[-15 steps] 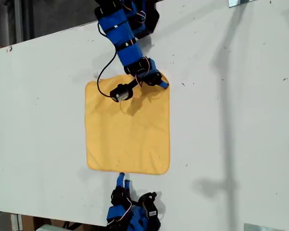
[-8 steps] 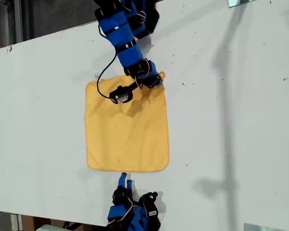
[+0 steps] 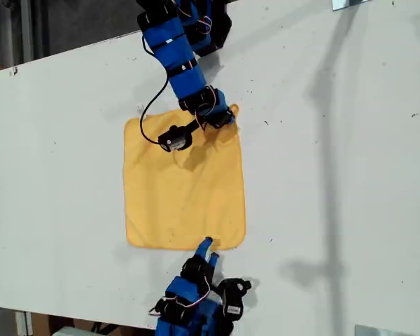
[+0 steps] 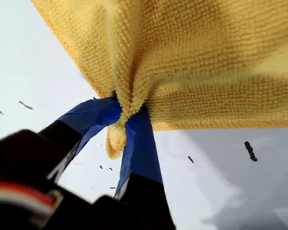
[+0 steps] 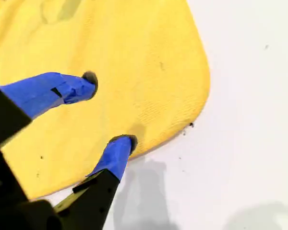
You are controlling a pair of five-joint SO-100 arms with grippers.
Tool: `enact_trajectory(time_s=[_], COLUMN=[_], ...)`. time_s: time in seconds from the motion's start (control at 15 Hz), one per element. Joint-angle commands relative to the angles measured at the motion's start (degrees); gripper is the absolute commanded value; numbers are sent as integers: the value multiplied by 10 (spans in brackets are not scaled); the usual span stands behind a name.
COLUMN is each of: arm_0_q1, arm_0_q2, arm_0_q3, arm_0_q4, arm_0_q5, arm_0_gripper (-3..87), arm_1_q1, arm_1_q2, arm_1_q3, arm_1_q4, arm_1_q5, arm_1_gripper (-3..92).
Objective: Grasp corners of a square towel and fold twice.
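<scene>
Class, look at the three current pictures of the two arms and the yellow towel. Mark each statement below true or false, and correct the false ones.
1. My first gripper is shut on a corner of the towel. True.
2. My second gripper is shut on a corner. False: its fingers are spread open over the towel near a corner, gripping nothing.
3. The towel is already folded in half. False: it lies as one open square on the table.
4. In the exterior view, my second gripper is at the towel's bottom edge. True.
</scene>
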State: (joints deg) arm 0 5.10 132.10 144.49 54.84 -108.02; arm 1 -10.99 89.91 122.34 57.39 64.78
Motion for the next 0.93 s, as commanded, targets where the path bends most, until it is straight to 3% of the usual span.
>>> enact_trajectory(time_s=[0.0,0.13,0.33,0.4,0.47,0.53,0.6,0.87], arm_0_q1=[53,90,116,117,117,117,116,83], arm_0_q2=[-145,-181,-257,-294,-332,-362,-382,-432], arm_0_q3=[-54,-47,-45,-35,-33,-55,-98,-345], arm_0_q4=[-85,-87,-146,-203,-257,-273,-240,18], arm_0_q5=[-79,-177,-218,-218,-214,-195,-178,-51], arm_0_gripper=[231,238,236,189,15,-3,-3,-3], arm_1_q1=[6,4,4,2,-1,-2,-4,2], arm_1_q2=[3,3,3,4,4,4,5,83], arm_1_q3=[-18,-18,-18,-18,-18,-18,-18,-24], arm_1_q4=[4,4,4,4,4,7,9,45], arm_1_q5=[-9,-9,-11,-11,-11,-9,-6,-4], arm_1_gripper=[-1,-1,-1,-1,-1,-1,-1,-1])
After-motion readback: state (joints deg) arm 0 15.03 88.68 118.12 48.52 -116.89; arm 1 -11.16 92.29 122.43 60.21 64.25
